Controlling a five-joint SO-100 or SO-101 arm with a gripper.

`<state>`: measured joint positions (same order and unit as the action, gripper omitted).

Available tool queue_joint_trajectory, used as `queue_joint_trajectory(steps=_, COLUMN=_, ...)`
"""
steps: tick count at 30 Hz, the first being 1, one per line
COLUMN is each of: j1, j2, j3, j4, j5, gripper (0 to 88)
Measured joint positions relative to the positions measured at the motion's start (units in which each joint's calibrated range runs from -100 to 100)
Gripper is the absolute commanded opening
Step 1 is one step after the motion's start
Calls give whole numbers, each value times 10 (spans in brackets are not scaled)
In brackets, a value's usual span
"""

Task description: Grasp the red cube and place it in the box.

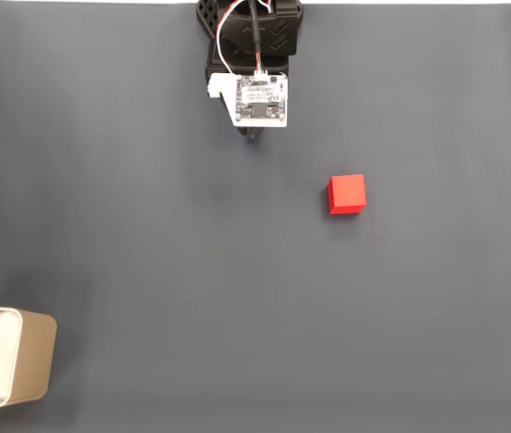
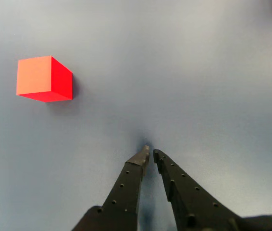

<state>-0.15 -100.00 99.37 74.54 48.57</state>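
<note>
Claw (image 2: 151, 153) at the bottom middle of the wrist view: two black fingers come up to meet at their tips, nearly shut, with only a sliver of gap between them and nothing held. They hang just above a plain dark grey table (image 2: 213, 86).

A small red cube (image 2: 43, 78) sits on the table up and to the left of the fingertips in this view, well apart from them, with one corner edge turned toward the camera.

From the fixed view looking down, the arm (image 1: 254, 54) enters from the top edge, and the red cube (image 1: 347, 194) lies below and to the right of it. A beige box (image 1: 32, 356) with a white inside stands in the bottom left corner, far from both.

Judging by this, the claw must open, then swing toward the cube, which lies off its line, before any grasp.
</note>
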Motion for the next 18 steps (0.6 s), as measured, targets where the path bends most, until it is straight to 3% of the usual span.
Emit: queue_joint_trajectory(steps=18, j1=0, j2=0, j3=0, j4=1, j5=6, gripper=0)
